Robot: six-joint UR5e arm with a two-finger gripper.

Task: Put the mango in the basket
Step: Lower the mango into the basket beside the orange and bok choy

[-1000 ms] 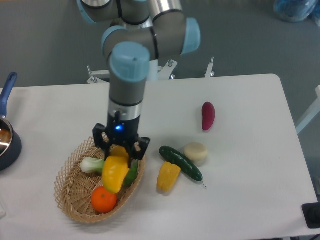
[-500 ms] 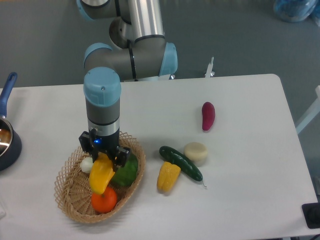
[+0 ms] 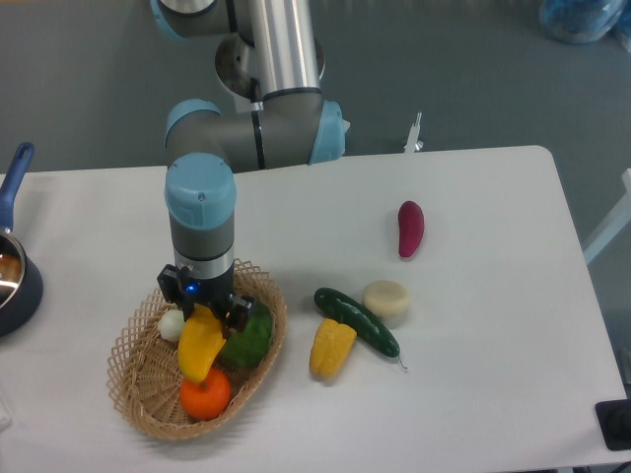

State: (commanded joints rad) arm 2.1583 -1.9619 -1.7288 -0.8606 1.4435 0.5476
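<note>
The mango (image 3: 198, 347) is a smooth yellow-orange oval fruit. It hangs tilted over the middle of the tan wicker basket (image 3: 138, 394) at the table's front left. My gripper (image 3: 204, 310) is shut on the mango's upper end, directly above the basket. The mango's lower tip is close above an orange (image 3: 205, 393) in the basket; I cannot tell whether they touch.
The basket also holds a green vegetable (image 3: 249, 340) and a white-green bulb (image 3: 172, 323). On the table to the right lie a yellow corn piece (image 3: 331, 348), a dark green cucumber (image 3: 357, 321), a cream round piece (image 3: 386, 300) and a purple sweet potato (image 3: 410, 228). A dark blue pot (image 3: 15, 276) stands at the left edge.
My gripper lowered the mango over the basket a second ago, moving it left from just right of its middle to its middle. In the last half second it has barely moved.
</note>
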